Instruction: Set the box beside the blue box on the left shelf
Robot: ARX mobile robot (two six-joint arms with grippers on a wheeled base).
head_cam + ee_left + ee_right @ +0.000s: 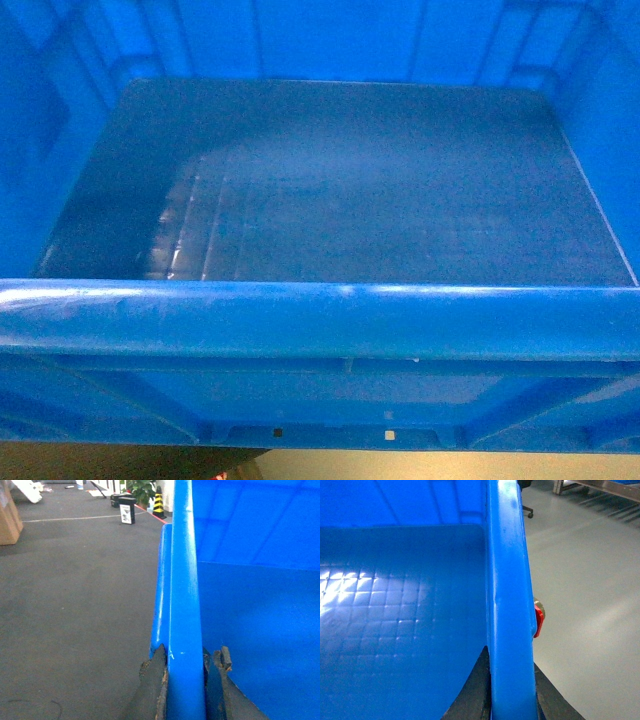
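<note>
The box (320,315) is a large bright blue open-topped crate that fills the head view, with its thick near rim across the bottom and its smooth floor empty. My left gripper (192,652) is shut on the box's left side rim (182,580), one dark finger outside the wall and one inside. On the opposite side rim (507,570), my right gripper (511,660) is shut the same way. Neither gripper shows in the head view. The other blue box and the left shelf are out of view.
In the left wrist view, dark grey floor stretches left of the crate, with a brown cardboard carton (9,517), a small black-and-white stand (127,512), a striped cone (159,502) and a plant (142,489) far off. Pale floor and a metal frame (600,487) lie to the right.
</note>
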